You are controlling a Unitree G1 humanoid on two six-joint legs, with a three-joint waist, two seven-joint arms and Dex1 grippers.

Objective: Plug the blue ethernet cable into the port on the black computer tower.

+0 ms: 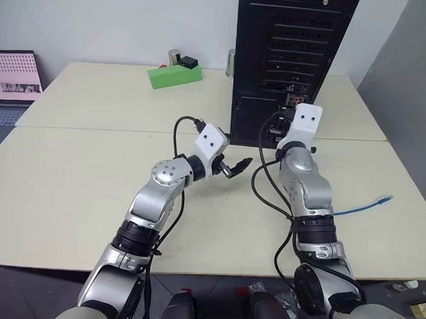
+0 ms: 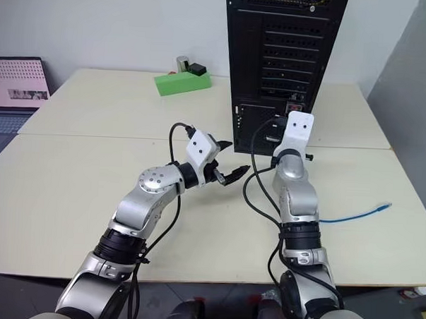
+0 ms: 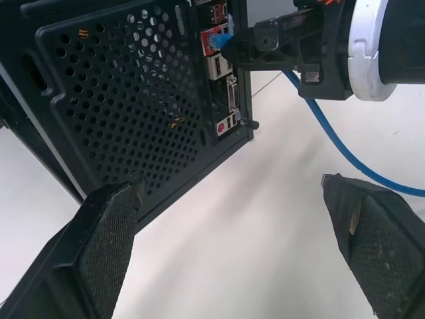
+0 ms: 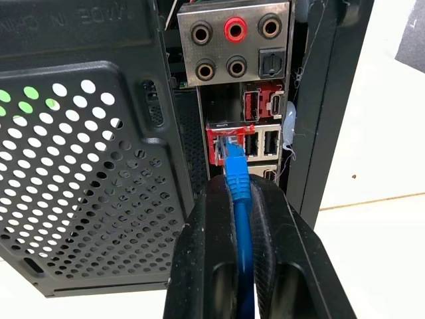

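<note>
Here the right gripper (image 4: 240, 199) pinches the blue ethernet cable (image 4: 236, 174), its plug at the red-framed port (image 4: 228, 141) on the black computer tower (image 1: 292, 57); the left gripper (image 1: 238, 166) hangs wide open near the tower.

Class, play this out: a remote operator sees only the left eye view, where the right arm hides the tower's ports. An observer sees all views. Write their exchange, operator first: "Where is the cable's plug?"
Observer: The right claw is shut on the blue ethernet cable, with the plug tip at the red-framed port.
Operator: Is it seated?
Observer: I cannot tell; the plug's blue boot sits outside the port on the black computer tower.
Operator: And the left claw?
Observer: The left claw is open and holds nothing, beside the tower's mesh grille.
Operator: Where does the cable run?
Observer: It trails from the right claw down across the table.
</note>
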